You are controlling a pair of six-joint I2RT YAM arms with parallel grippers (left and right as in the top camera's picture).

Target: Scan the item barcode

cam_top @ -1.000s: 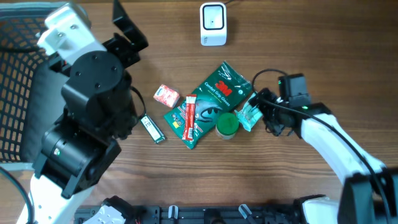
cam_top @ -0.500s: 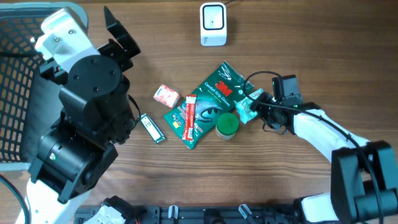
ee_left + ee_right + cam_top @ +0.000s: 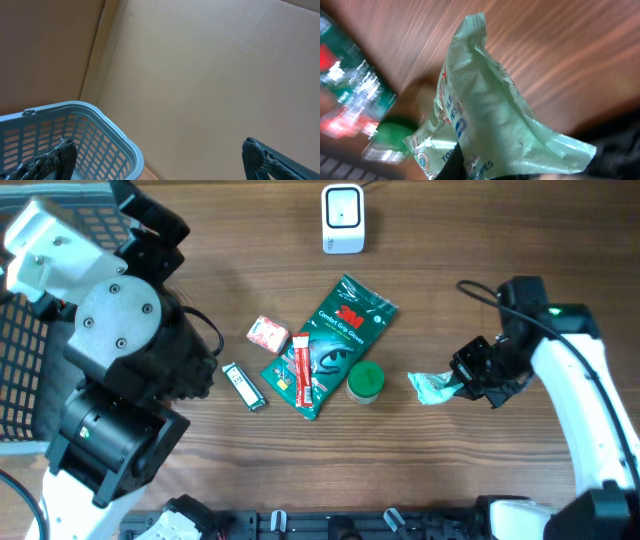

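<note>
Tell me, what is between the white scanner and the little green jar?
The big green 3M packet lies between the white scanner and the green-lidded jar. The overhead view shows this.

Scanner stands at the far edge of the table, centre. Bare wood between it and the right gripper, clamped on a packet: passage open. Mid-table crowded: 3M pack, red stick lying on it, green cap at its near edge, pink box, small bar. A gap separates packet and cap. Left arm and basket block the left side.
</note>
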